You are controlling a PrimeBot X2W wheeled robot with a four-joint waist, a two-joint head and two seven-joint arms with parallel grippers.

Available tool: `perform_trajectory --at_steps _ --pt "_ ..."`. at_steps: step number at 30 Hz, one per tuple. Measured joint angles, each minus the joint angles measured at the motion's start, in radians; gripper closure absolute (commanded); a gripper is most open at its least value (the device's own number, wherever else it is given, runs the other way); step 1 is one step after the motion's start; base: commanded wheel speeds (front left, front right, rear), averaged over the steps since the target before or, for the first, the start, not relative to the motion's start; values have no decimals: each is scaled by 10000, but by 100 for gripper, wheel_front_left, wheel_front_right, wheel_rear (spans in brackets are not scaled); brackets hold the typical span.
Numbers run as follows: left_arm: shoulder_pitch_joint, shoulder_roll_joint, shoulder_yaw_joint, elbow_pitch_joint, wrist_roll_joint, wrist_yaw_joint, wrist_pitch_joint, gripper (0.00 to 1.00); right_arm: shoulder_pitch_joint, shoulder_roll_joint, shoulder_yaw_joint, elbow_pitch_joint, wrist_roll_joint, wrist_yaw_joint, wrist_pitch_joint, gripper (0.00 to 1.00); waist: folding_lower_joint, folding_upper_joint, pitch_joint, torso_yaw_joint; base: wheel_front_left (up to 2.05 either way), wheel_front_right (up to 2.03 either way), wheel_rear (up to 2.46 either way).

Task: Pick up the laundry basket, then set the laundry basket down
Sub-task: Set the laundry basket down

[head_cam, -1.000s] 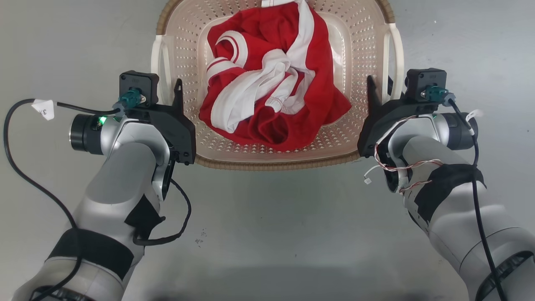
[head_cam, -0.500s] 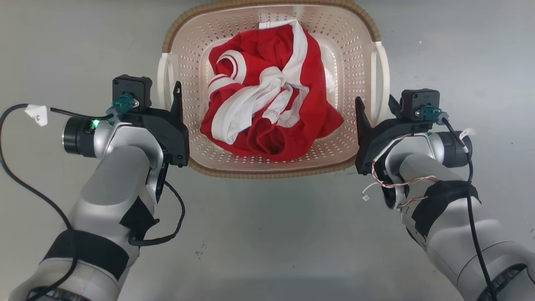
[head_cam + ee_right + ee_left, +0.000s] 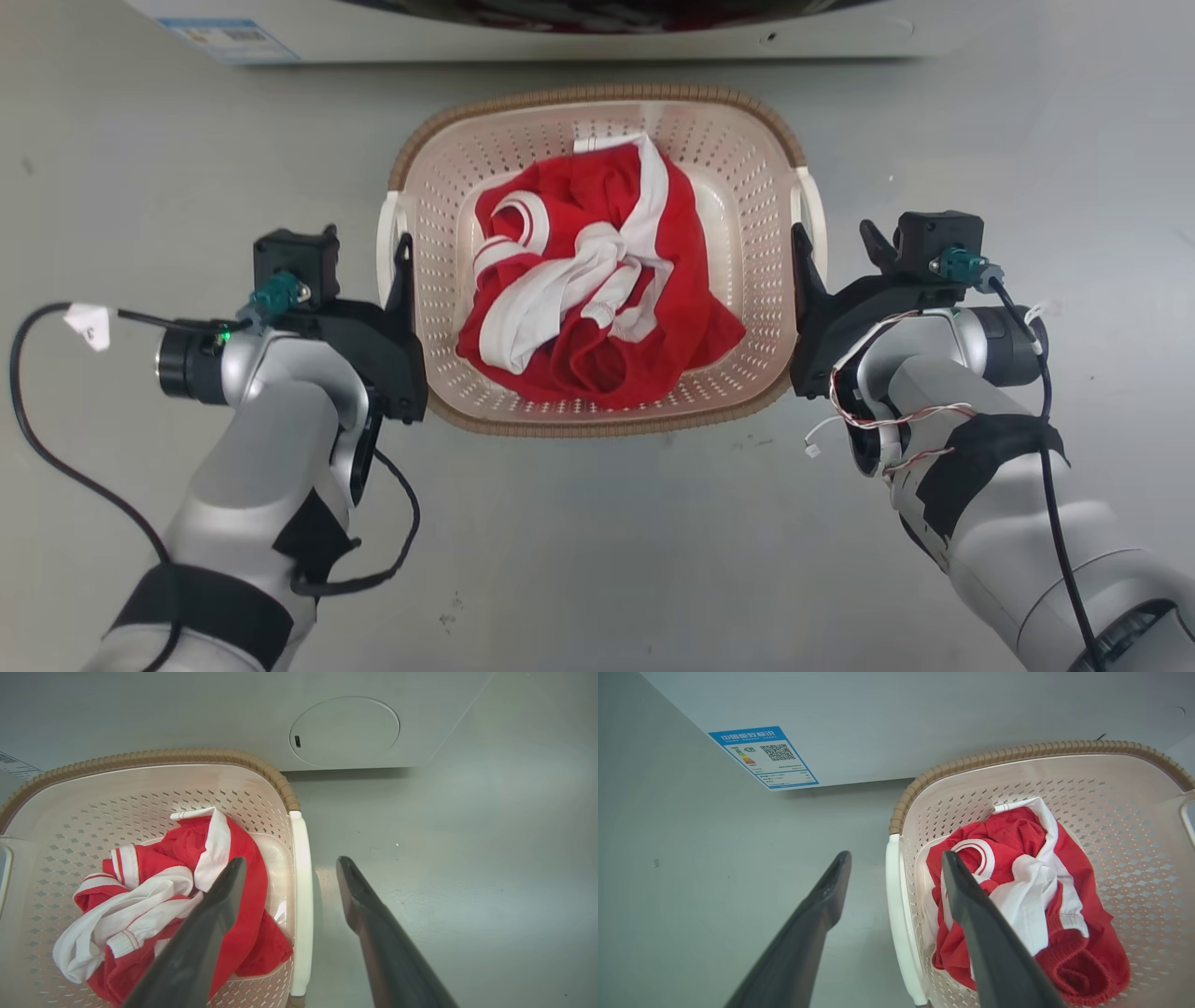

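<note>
The laundry basket (image 3: 597, 94), cream and perforated with a brown woven-look rim, stands on the grey floor, and a red and white garment (image 3: 597, 317) is bundled inside it. My left gripper (image 3: 367, 245) is open and straddles the basket's white left handle (image 3: 893, 891): one finger is inside the basket, the other outside. My right gripper (image 3: 831, 235) is open as well and straddles the white right handle (image 3: 302, 882) the same way. In both wrist views the fingers stand clear of the handles on either side.
The white front of a washing machine (image 3: 560, 39) runs just beyond the basket's far rim, carrying a blue label (image 3: 763, 756) and a round cover (image 3: 345, 730). Bare grey floor (image 3: 597, 541) lies on both sides of the basket and in front of it.
The whole head view has shifted, so the camera has moved. The basket now looks smaller and farther off. The washing machine's base has come into view. Both grippers remain at the handles.
</note>
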Motion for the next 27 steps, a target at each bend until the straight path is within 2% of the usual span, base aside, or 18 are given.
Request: perform_trajectory --at_steps 9,19,27 --pt "1185 -13 345 -1034 -13 -50 -2 0 791 2 -562 -546 -104 0 0 0 0 -1 -1150 -64 0 0 0" --pt "3119 2 848 -2556 115 207 -2 0 2332 -48 -1390 -1327 -408 0 0 0 -1 -1 -2573 -89 0 0 0" --pt "4959 104 1304 -4107 579 449 -2 0 3916 -199 -2483 -2328 -932 0 0 0 -2 -2 -3902 -95 0 0 0"
